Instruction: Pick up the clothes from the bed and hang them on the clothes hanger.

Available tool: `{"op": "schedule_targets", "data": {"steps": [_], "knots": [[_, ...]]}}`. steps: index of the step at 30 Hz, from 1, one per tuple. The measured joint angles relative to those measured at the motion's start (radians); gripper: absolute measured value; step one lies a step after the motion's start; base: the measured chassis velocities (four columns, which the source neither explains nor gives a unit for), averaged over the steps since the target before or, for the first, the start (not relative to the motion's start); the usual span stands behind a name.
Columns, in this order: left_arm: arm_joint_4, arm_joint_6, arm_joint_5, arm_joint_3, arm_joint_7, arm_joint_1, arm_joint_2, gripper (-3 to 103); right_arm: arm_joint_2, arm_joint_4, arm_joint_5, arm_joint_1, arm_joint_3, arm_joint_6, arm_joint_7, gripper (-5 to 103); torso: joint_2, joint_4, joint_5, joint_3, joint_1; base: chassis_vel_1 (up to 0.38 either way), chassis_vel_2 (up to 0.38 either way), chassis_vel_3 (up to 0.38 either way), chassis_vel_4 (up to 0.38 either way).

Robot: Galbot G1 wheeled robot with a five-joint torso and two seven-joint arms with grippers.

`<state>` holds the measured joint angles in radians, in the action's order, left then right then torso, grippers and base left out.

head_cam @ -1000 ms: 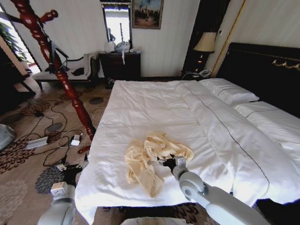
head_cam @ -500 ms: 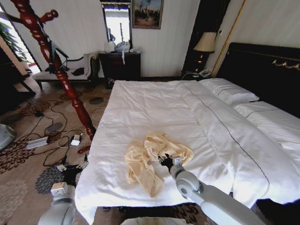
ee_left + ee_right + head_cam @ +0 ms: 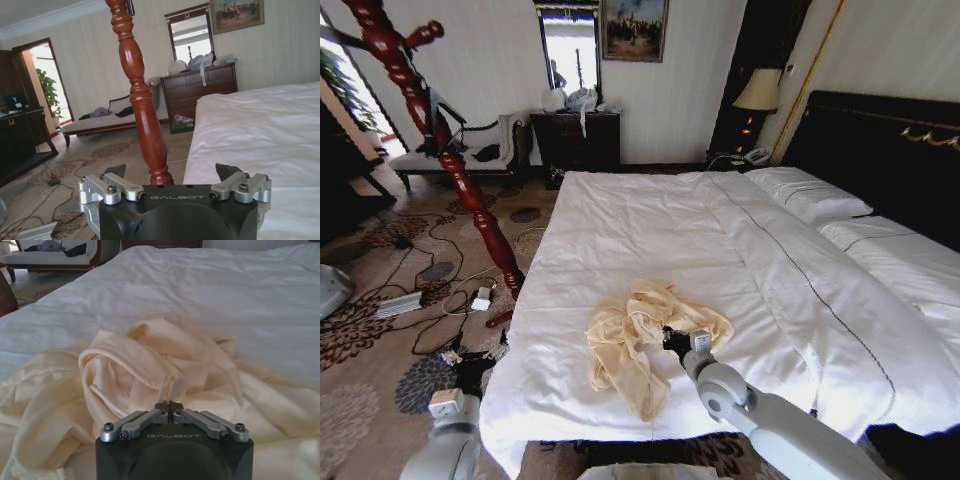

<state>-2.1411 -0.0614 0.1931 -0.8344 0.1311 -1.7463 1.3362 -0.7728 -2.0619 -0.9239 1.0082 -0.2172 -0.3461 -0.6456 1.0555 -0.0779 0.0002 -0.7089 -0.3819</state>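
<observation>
So the left gripper (image 3: 444,402) is parked low off the bed's near left corner, over the patterned carpet, and in the left wrist view its fingers (image 3: 116,171) are spread wide apart with nothing between them. The right gripper (image 3: 678,340) is out over the bed (image 3: 650,230), right on the crumpled shirt (image 3: 642,340). In the right wrist view the fingertips (image 3: 170,405) are pinched together on a small fold of the cream fabric, so it's got hold of the cloth. The shirt itself sits in a loose heap on the white duvet near the foot of the bed, a bit left of the thin dark seam line (image 3: 790,270), sleeves trailing toward the near edge.

Off to the left, on the floor beside the bed, there's the red-brown coat stand (image 3: 440,140), a dark clothes hanger hanging on it. Cables and a power strip (image 3: 398,304) lie on the carpet around its base. Farther back, a white-cushioned bench (image 3: 450,155) and a dark dresser (image 3: 578,140) with some stuff piled on top, against the far wall.
</observation>
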Motion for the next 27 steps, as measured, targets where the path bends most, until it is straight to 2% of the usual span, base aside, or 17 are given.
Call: {"op": "schedule_targets", "data": {"steps": [3,5,6,9,10,12,14,15,16,18,20,21,22,23,26,27], "knots": [[0.002,0.0,0.006,-0.003,0.001,0.004,-0.006,100,0.089,-0.035,0.023,-0.017,0.035,-0.007,-0.002,0,0.0,-0.0001,-0.0002,0.0,0.0,0.0,0.0,0.0,0.0],[0.002,0.0,0.007,-0.003,0.001,0.005,-0.006,100,0.107,-0.043,0.031,-0.022,0.044,-0.009,-0.002,0,0.0,-0.0002,-0.0002,0.0,0.0,0.0,0.0,0.0,0.0],[0.003,0.0,0.009,-0.001,0.004,0.009,-0.004,100,0.162,-0.069,0.064,-0.04,0.078,-0.021,-0.004,0,0.0,-0.0001,0.0,0.0,0.0,0.0,0.0,0.0,0.0],[0.001,0.001,0.023,0.006,0.008,0.013,0.001,100,0.243,-0.108,0.123,-0.064,0.14,-0.028,0.005,0,0.0,0.0,-0.0002,0.0,0.0,0.0,0.0,0.0,0.0],[0.001,0.001,0.023,0.006,0.008,0.013,0.001,100,0.243,-0.108,0.123,-0.064,0.14,-0.028,0.005,0,0.0,0.0,-0.0002,0.0,0.0,0.0,0.0,0.0,0.0],[-0.013,-0.002,0.068,0.015,0.013,0.018,0.002,100,0.299,-0.136,0.171,-0.089,0.197,-0.009,0.035,0,0.0,-0.0002,-0.0002,0.0,0.0,0.0,0.0,0.0,0.0],[-0.037,-0.019,0.155,0.031,0.021,0.021,-0.009,100,0.338,-0.14,0.243,-0.151,0.232,0.053,0.092,0,0.0,-0.0002,-0.0001,0.0,0.0,0.0,0.0,0.0,0.0],[-0.048,-0.025,0.195,0.04,0.022,0.022,-0.019,100,0.347,-0.135,0.278,-0.186,0.24,0.088,0.119,0,0.0,-0.0002,0.0,0.0,0.0,0.0,0.0,0.0,0.0],[-0.048,-0.025,0.195,0.04,0.022,0.022,-0.019,100,0.347,-0.135,0.278,-0.186,0.24,0.088,0.119,0,0.0,-0.0002,0.0,0.0,0.0,0.0,0.0,0.0,0.0],[-0.078,-0.032,0.283,0.064,0.019,0.024,-0.051,100,0.352,-0.105,0.35,-0.307,0.246,0.176,0.189,0,0.0,0.0001,-0.0002,0.0,0.0,0.0,0.0,0.0,0.0],[-0.101,-0.036,0.331,0.079,0.008,0.026,-0.074,100,0.344,-0.088,0.354,-0.397,0.247,0.214,0.22,0,0.0,0.0003,-0.0004,0.0,0.0,0.0,0.0,0.0,0.0],[-0.121,-0.037,0.356,0.086,-0.005,0.027,-0.092,100,0.328,-0.078,0.306,-0.484,0.243,0.226,0.226,0,0.0,-0.0001,-0.0001,0.0,0.0,0.0,0.0,0.0,0.0],[-0.121,-0.037,0.356,0.086,-0.005,0.027,-0.092,100,0.328,-0.078,0.306,-0.484,0.243,0.226,0.226,0,0.0,-0.0001,-0.0001,0.0,0.0,0.0,0.0,0.0,0.0],[-0.129,-0.037,0.358,0.087,-0.012,0.027,-0.099,100,0.316,-0.074,0.258,-0.541,0.237,0.228,0.226,0,0.0,-0.0002,0.0002,0.0,0.0,0.0,0.0,0.0,0.0],[-0.137,-0.026,0.329,0.087,-0.027,0.008,-0.097,100,0.286,-0.057,0.138,-0.698,0.225,0.229,0.217,0,0.0,0.0002,-0.0004,0.0,0.0,0.0,0.0,0.0,0.0],[-0.137,-0.026,0.329,0.087,-0.027,0.008,-0.097,100,0.286,-0.057,0.138,-0.698,0.225,0.229,0.217,0,0.0,0.0002,-0.0004,0.0,0.0,0.0,0.0,0.0,0.0]]}}
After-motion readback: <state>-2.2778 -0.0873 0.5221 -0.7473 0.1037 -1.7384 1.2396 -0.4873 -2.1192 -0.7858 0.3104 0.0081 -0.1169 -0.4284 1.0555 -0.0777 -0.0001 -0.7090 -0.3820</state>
